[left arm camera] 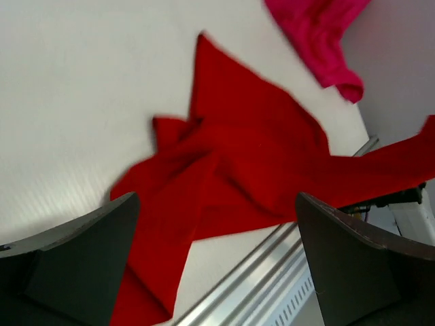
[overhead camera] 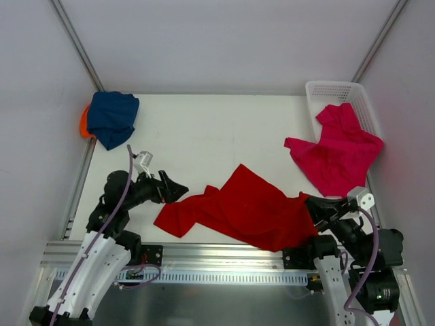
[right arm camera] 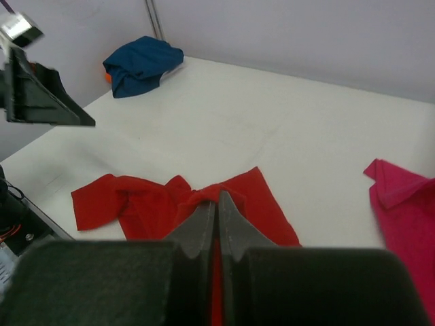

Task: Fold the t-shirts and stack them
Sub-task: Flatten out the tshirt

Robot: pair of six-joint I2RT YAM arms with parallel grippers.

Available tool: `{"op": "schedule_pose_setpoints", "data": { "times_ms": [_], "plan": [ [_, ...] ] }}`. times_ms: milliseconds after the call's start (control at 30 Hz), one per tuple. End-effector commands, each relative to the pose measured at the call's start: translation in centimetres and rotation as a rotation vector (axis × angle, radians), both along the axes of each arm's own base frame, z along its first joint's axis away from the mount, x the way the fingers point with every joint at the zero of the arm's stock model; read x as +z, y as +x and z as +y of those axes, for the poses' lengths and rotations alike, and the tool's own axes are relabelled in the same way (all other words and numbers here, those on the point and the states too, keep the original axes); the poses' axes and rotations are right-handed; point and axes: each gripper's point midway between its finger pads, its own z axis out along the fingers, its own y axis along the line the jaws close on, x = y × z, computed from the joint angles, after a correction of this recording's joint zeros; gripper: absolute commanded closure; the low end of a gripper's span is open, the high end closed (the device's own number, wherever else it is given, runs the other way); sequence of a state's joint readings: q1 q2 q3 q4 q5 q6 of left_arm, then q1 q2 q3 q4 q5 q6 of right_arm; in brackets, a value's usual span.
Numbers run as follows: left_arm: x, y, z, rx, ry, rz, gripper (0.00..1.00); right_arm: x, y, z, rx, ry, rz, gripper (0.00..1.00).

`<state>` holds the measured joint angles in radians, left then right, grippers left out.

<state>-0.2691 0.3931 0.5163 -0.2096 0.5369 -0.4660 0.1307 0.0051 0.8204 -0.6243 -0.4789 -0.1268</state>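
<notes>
A crumpled bright red t-shirt (overhead camera: 238, 207) (left arm camera: 231, 170) (right arm camera: 136, 204) lies across the table's near edge. My right gripper (overhead camera: 309, 202) (right arm camera: 218, 197) is shut on a bunched fold at the shirt's right end, with red cloth showing between its fingers. Just off the shirt's left end, my left gripper (overhead camera: 180, 190) (left arm camera: 216, 198) hovers wide open, holding nothing. A navy blue t-shirt (overhead camera: 112, 117) (right arm camera: 141, 62) is bundled in the far left corner, and an orange one (overhead camera: 83, 122) peeks out from under it. The magenta-pink t-shirt (overhead camera: 336, 153) (left arm camera: 319, 34) (right arm camera: 408, 210) lies spread at the right.
A white lattice basket (overhead camera: 326, 88) stands at the far right corner, with the magenta shirt draped over its near side. An aluminium rail (overhead camera: 224, 255) (left arm camera: 272, 272) runs along the table's near edge. White walls enclose the table on three sides.
</notes>
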Motion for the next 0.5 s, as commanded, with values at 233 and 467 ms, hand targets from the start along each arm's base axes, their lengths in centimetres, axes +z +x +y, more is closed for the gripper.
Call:
{"op": "schedule_pose_setpoints", "data": {
  "times_ms": [233,467],
  "plan": [
    [-7.4,2.5,-0.7,0.103,-0.096,0.311,0.01,-4.3,2.0,0.1,-0.046,0.091,0.182,1.00],
    [-10.5,2.9,-1.9,0.074,-0.032,0.403,0.01,-4.3,3.2,-0.4,-0.090,0.119,0.178,0.99]
  ]
}}
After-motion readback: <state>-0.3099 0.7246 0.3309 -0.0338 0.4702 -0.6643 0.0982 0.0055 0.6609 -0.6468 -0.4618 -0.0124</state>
